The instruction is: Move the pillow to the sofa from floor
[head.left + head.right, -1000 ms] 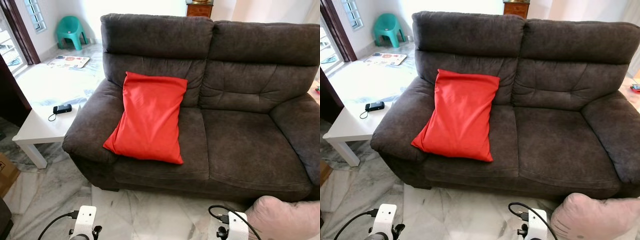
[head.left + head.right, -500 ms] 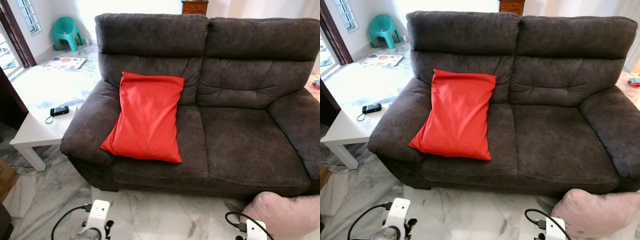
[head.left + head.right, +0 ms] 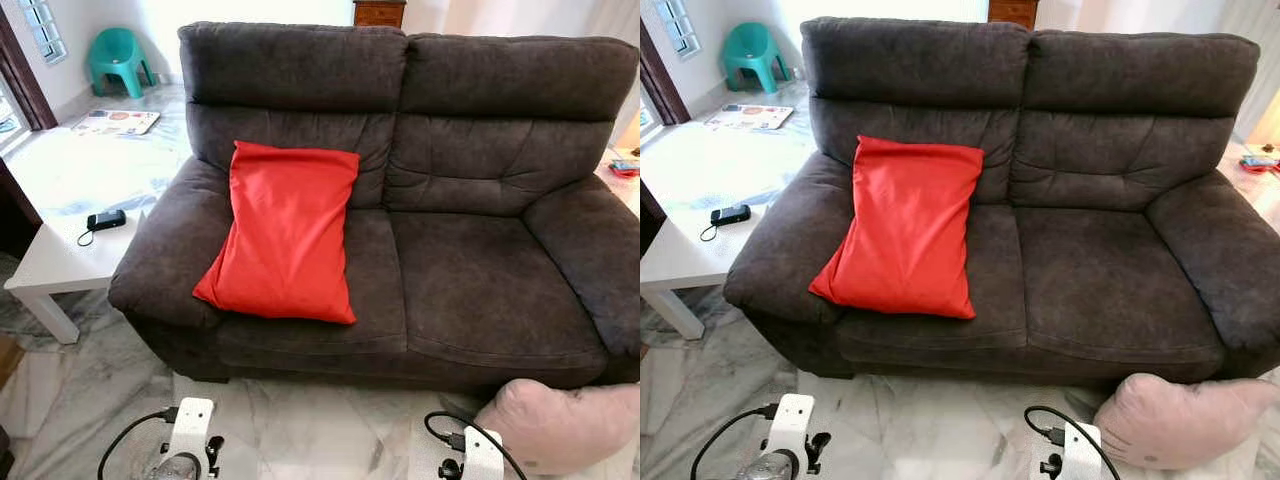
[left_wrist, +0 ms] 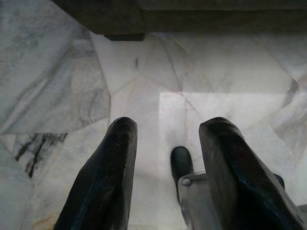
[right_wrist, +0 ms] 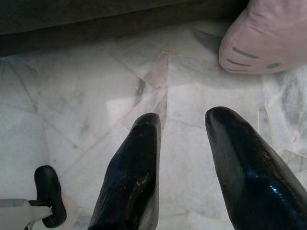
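The pink pillow [image 3: 1180,420] lay on the floor [image 3: 920,420] at the lower right, beside the sofa [image 3: 1090,270]. The right hand [image 5: 187,163] was nearer, fingers apart, holding nothing. The left hand [image 4: 165,167] was open too.

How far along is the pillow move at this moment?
Done: a red pillow already leans on the sofa. In hand: nothing; the left gripper and right gripper both hang over the marble floor with jaws open and empty. Left: the pink pillow lies on the floor by the sofa's right front corner, near the right gripper, and needs picking up and placing on the seat.
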Controlling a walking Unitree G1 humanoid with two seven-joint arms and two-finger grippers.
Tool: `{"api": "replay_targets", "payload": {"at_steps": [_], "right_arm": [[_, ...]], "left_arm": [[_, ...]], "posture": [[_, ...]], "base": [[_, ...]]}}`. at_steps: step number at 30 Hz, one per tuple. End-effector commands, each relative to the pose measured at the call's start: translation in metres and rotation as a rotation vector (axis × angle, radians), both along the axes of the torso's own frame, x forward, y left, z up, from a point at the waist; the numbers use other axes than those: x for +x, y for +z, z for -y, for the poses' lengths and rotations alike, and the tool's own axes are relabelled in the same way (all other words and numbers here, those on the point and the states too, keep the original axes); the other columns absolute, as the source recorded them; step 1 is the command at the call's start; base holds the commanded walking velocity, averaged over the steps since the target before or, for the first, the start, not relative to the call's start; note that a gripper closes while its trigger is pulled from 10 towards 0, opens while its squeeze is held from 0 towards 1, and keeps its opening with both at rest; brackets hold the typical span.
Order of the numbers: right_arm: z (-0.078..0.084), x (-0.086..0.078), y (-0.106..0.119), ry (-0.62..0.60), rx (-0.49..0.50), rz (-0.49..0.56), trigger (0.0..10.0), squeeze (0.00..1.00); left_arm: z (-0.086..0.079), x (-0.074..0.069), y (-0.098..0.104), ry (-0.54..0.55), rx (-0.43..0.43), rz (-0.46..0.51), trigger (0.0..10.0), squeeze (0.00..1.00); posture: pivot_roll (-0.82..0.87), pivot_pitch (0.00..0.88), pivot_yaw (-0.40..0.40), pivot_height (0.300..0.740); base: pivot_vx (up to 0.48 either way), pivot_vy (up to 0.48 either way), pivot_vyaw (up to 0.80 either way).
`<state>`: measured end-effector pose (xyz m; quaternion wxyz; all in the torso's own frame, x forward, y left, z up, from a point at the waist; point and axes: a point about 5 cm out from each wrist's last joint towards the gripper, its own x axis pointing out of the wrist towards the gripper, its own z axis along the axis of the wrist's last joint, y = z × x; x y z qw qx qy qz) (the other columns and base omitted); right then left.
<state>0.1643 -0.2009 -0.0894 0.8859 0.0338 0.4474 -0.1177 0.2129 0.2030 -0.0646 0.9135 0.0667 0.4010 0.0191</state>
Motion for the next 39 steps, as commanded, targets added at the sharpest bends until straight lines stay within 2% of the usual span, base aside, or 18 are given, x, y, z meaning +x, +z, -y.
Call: {"api": "replay_targets", "payload": {"at_steps": [1,4,6,11,20,27,32,39], "right_arm": [[0.000,-0.004,-0.002,0.000,-0.006,-0.016,10.0,0.00],[0.004,-0.011,-0.004,-0.009,-0.007,-0.026,10.0,0.00],[0.014,-0.021,-0.006,-0.026,-0.005,-0.040,10.0,0.00],[0.026,-0.024,-0.004,-0.036,-0.013,-0.033,10.0,0.00],[0.045,-0.029,-0.001,-0.035,-0.030,-0.025,10.0,0.00],[0.046,-0.029,0.000,-0.032,-0.029,-0.024,10.0,0.00],[0.036,-0.015,0.002,-0.022,-0.023,-0.008,10.0,0.00],[0.017,-0.011,-0.001,-0.009,-0.001,-0.005,10.0,0.00]], "left_arm": [[-0.002,0.003,0.002,0.001,0.011,0.008,10.0,0.00],[-0.002,0.004,0.003,0.003,0.011,0.013,10.0,0.00],[-0.003,0.006,0.004,0.007,0.012,0.021,10.0,0.00],[-0.004,0.007,0.005,0.012,0.011,0.027,10.0,0.00],[-0.005,0.008,0.006,0.022,0.013,0.033,10.0,0.00],[-0.003,0.006,0.005,0.025,0.011,0.030,10.0,0.00],[0.000,0.005,0.003,0.024,0.007,0.027,10.0,0.00],[0.000,0.004,0.003,0.025,0.006,0.024,10.0,0.00]], "posture": [[-0.01,0.000,-0.052,0.740],[-0.01,0.000,-0.052,0.740],[-0.01,0.000,-0.052,0.740],[-0.01,0.000,-0.051,0.740],[0.00,0.000,-0.060,0.740],[0.00,0.000,-0.061,0.740],[-0.01,0.000,-0.061,0.740],[0.00,0.000,-0.062,0.740]], "base": [[0.000,0.000,0.00],[0.000,0.000,0.00],[0.000,0.000,0.00],[0.000,0.000,-0.58],[0.000,0.000,0.00],[0.000,-0.206,0.00],[0.000,-0.292,0.00],[0.000,-0.290,-0.34]]}}
